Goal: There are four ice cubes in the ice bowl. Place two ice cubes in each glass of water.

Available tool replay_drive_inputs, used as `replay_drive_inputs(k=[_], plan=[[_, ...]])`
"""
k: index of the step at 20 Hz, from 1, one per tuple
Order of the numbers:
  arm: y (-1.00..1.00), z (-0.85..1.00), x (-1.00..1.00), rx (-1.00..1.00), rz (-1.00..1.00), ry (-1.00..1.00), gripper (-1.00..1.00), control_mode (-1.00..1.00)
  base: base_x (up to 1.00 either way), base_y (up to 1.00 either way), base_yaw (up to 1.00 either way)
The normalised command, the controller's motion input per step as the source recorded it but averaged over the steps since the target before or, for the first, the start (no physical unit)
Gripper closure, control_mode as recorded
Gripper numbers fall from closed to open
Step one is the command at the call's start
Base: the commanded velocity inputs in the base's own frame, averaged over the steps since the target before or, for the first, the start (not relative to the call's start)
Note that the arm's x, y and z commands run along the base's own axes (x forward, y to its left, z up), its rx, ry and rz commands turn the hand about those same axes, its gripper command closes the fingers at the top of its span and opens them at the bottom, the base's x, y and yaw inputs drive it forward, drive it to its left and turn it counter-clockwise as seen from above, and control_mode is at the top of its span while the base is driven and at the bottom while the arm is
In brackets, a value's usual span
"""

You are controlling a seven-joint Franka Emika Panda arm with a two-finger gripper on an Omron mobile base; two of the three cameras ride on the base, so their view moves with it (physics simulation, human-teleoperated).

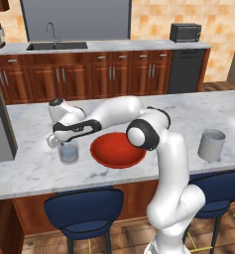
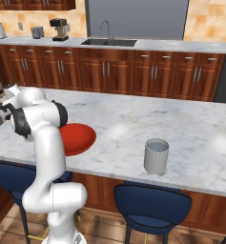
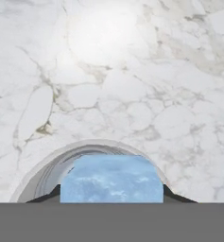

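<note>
Ice cube (image 3: 111,179): 1, pale blue, clamped between the gripper (image 3: 111,196) fingertips, directly above the clear glass (image 1: 68,151). Red bowl (image 1: 118,151): just beside that glass on the marble counter (image 1: 198,111). Ribbed grey glass (image 1: 211,145): well apart, beyond the bowl.

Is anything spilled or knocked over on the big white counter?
Nothing stands out. The clear glass and the ribbed grey glass both stand upright on the marble counter, with the red bowl sitting flat between them. The gripper holds an ice cube right above the clear glass.
</note>
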Motion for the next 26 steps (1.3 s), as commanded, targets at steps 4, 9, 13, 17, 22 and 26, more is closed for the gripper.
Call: replay_drive_inputs(k=[4,9,13,17,22,26], plan=[[-0.02,-0.15,0.09,0.02,0.00,0.00,1.00,-1.00,0.00,0.00,0.00],[-0.01,-0.02,0.03,0.04,0.00,-0.02,-1.00,-1.00,0.00,0.00,0.00],[0.00,0.00,0.00,0.07,0.00,-0.08,-1.00,-1.00,0.00,0.00,0.00],[0.00,0.00,0.00,0.06,0.00,-0.09,-1.00,-1.00,0.00,0.00,0.00],[0.00,0.05,-0.02,0.06,0.00,-0.08,-1.00,-1.00,0.00,0.00,0.00],[0.00,0.50,-0.15,0.14,0.00,-0.10,-1.00,-1.00,0.00,0.00,0.00]])
